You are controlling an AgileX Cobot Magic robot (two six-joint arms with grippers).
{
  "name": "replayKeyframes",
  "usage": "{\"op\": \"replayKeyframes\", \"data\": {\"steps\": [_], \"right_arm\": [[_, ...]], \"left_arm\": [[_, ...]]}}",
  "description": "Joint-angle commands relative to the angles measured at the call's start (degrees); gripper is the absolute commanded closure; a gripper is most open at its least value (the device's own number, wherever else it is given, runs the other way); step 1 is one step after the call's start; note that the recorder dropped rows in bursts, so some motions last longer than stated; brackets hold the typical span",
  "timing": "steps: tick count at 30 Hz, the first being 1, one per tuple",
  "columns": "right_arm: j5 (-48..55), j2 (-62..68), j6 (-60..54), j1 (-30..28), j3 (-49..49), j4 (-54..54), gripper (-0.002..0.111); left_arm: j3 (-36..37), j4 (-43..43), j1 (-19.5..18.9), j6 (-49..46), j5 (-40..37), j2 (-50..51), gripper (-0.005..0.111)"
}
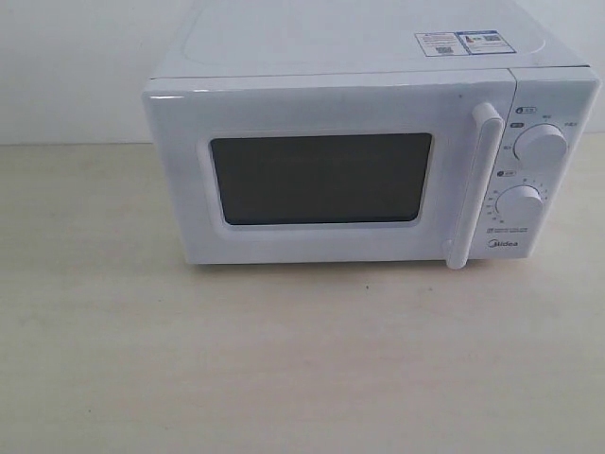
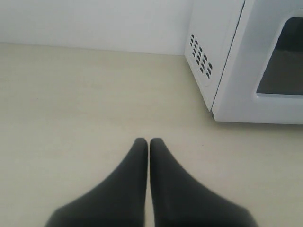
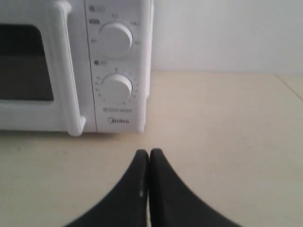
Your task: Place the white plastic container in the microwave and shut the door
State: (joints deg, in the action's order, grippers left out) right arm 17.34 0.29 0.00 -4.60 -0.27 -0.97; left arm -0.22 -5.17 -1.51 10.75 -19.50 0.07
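- The microwave point(image 1: 359, 142) stands on the pale, wood-grained table point(image 1: 284, 359), set toward the back near a white wall, with its front turned to the exterior view.
- The door point(image 1: 321, 113) is shut flush against the body of the oven.
- The window point(image 1: 321, 180) in the door is dark; what lies behind it cannot be made out, so the white plastic container's place cannot be told from these views.
- The long white bar handle point(image 1: 473, 184) runs upright along the door's right edge, just beside the control panel.
- On the panel the upper dial point(image 1: 542, 147) sits above the lower dial point(image 1: 522, 205), and the Midea logo point(image 1: 508, 248) is printed under them.
- A small sticker point(image 1: 458, 43) lies flat on the oven's top, near the right rear.
- The left pincer point(image 2: 149, 142) is clenched, its two dark fingers pressed together at the tips. It hovers over bare table, apart from the oven's left front corner. The side vents point(image 2: 200, 54) show in that view.
- The right pincer point(image 3: 149, 152) is likewise clenched, tips touching. It points toward the oven's right front corner and stands apart from it, with the dials and the foot of the handle ahead of it.
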Motion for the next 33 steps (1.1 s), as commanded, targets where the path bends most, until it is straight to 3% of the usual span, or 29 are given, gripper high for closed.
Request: {"op": "replayKeyframes", "data": {"steps": [1,33], "right_arm": [[2.6,-0.3,7.4,-0.5,0.3,-4.6,0.108],[3.5,-0.3,7.7,1.9,0.3,-4.1,0.108]], "left_arm": [[0.2,-0.3,-0.2,-0.2,0.2,-0.1,0.103],[0.2,-0.3,-0.2,-0.2,0.2,-0.1,0.103]]}}
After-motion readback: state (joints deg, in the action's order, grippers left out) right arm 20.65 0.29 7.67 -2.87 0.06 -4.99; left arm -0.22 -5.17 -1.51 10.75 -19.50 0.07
